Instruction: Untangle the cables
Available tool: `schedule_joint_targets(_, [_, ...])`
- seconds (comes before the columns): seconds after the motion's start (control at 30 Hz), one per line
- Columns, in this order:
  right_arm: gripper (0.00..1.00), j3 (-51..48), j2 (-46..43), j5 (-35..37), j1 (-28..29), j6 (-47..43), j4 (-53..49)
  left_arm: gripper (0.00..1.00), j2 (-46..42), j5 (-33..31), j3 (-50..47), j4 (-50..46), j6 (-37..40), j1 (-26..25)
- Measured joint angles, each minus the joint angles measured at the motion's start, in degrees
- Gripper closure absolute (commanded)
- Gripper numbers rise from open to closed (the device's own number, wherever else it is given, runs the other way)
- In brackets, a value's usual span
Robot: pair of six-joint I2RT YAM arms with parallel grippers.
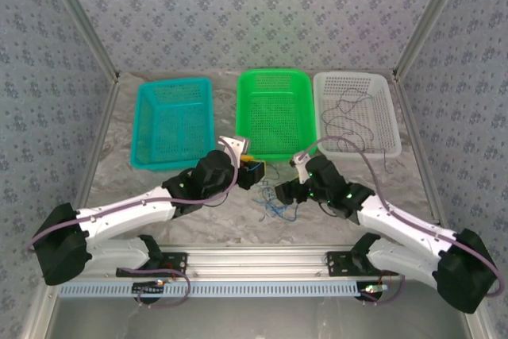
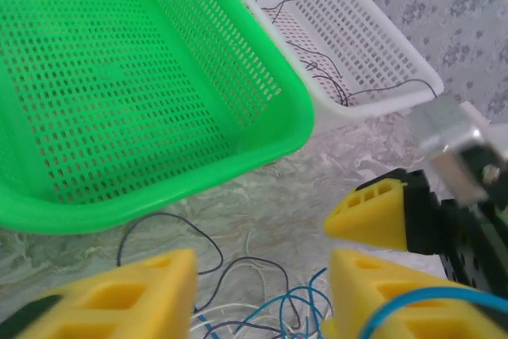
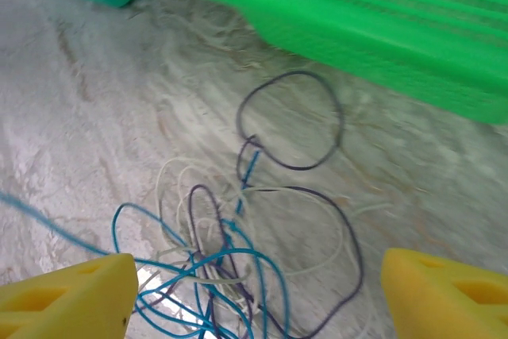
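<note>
Cables [image 3: 226, 263] lie tangled between the right pincer's [image 3: 258, 275] spread jaws; left pincer [image 2: 262, 291] also apart.

The counter [image 1: 159, 216] has a pale, marbled grey surface. Along its far side three perforated plastic baskets stand side by side in a row: a teal basket [image 1: 175, 82] on the left, a green basket [image 1: 274, 74] in the middle and a white basket [image 1: 353, 75] on the right. In front of the green basket, near the middle of the counter, the cables [image 1: 274, 208] lie in a loose tangle of blue, dark and pale strands. One dark loop [image 3: 340, 117] reaches out toward the green basket's near wall.
</note>
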Motion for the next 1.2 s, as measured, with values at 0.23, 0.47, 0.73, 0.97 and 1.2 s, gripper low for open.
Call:
schedule_joint_targets(0.23, [0.11,0.76,9.49,1.46,6.14,-3.13,10.36,0.69,-0.02,0.61,-0.96,2.08,-1.22,0.22])
schedule_joint_targets(0.47, [0.36,4.42,16.63,2.36,7.93,-4.9,15.15,0.7,-1.22,0.09,-1.29,2.05,-1.75,1.53])
schedule_joint_targets(0.73, [1.0,8.28,18.08,3.54,8.26,-4.87,14.4,0.24,-5.05,-3.82,-3.15,1.42,-3.04,3.34])
schedule_joint_targets(0.97, [1.0,14.03,11.15,1.73,7.41,-4.42,7.1,0.01,-10.21,-1.9,-5.64,1.2,-2.71,4.24])
schedule_joint_targets(1.2, [1.0,19.02,5.16,-2.32,2.89,-0.63,2.93,0.0,-16.17,0.96,-10.8,1.11,2.49,4.24])
